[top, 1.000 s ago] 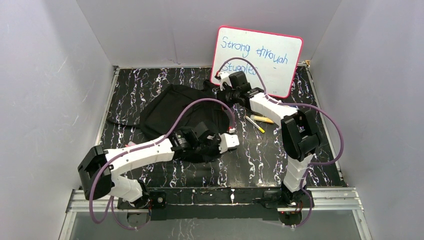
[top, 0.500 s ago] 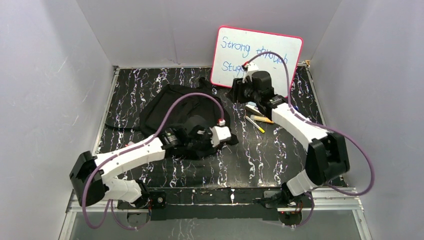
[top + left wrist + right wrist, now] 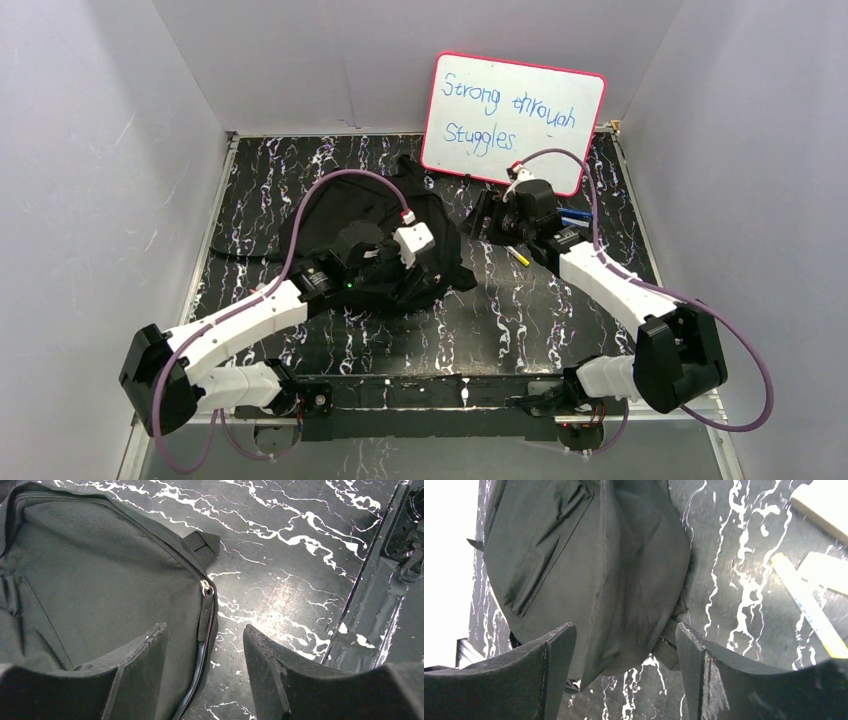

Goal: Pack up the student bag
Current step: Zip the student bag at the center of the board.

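The right gripper has swung away from the whiteboard, jaws apart. The left gripper, likewise apart, hovers near the zip pull, probably to open the bag at the counter's ten o'clock.

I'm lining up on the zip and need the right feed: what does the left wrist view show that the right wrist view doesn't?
Left wrist only: the zip of the student bag, with its metal pull, and an edge rail. Right wrist only: a yellow pen on the table. Both: black bag fabric on the marbled top, with the left gripper and the right gripper open and empty.
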You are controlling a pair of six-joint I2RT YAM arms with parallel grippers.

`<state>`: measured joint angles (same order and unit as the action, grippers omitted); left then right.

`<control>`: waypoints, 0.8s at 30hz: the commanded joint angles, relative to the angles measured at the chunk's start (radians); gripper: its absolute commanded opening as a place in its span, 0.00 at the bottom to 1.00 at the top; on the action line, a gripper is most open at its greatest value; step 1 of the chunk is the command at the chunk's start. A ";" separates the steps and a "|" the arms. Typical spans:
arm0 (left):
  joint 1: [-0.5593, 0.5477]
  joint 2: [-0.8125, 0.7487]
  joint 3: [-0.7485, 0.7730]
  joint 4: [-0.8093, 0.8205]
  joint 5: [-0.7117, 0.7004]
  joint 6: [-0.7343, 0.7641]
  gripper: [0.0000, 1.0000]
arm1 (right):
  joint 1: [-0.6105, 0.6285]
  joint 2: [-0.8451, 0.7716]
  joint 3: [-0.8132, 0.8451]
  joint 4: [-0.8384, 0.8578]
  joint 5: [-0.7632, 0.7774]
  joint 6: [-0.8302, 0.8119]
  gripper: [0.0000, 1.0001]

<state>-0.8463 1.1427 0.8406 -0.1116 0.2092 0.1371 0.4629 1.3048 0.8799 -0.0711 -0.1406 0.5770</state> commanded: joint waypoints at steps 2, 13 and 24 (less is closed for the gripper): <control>0.013 0.063 0.017 0.042 0.018 0.037 0.53 | 0.001 -0.063 -0.037 0.030 -0.040 0.066 0.82; 0.072 0.198 0.081 -0.041 0.247 0.205 0.47 | 0.000 -0.023 -0.046 0.052 -0.178 0.150 0.78; 0.159 0.321 0.158 -0.120 0.546 0.330 0.40 | 0.000 0.001 -0.065 0.102 -0.235 0.156 0.75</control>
<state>-0.7010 1.4117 0.9283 -0.1600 0.5926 0.3836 0.4633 1.3025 0.8124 -0.0353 -0.3363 0.7296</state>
